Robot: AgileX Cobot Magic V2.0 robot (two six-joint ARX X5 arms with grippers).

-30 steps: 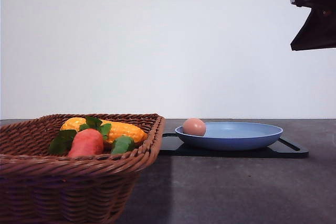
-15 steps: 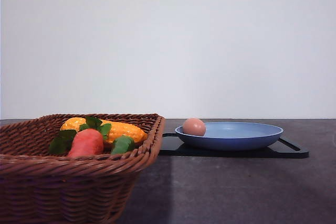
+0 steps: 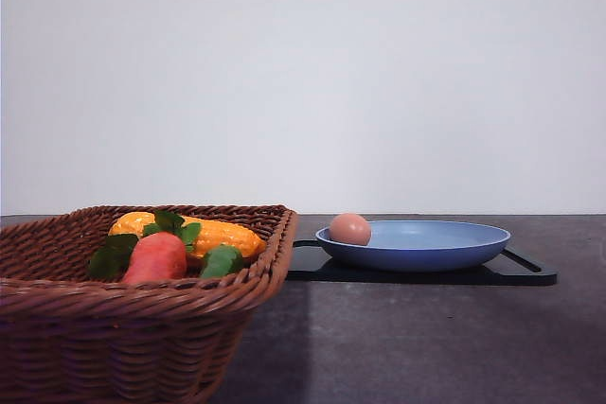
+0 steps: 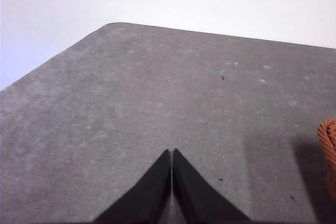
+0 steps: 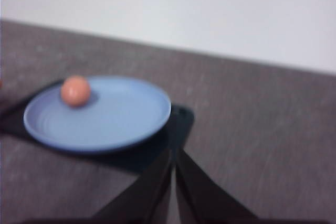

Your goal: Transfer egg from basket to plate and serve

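One egg (image 3: 350, 229) lies in the one plate (image 3: 445, 251) on a tray (image 3: 525, 272), beside one basket (image 3: 142, 328); both grippers, left (image 4: 171, 153) and right (image 5: 172, 153), are closed and empty, the right gone from the front view since a second ago.

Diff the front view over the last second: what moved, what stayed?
The dark arm part that hung at the top right edge a second ago has left the front view; it was already gone half a second ago. Nothing was gripped or released. The egg sits unmoved on the plate, atop the black tray. The basket with its carrot is unchanged.
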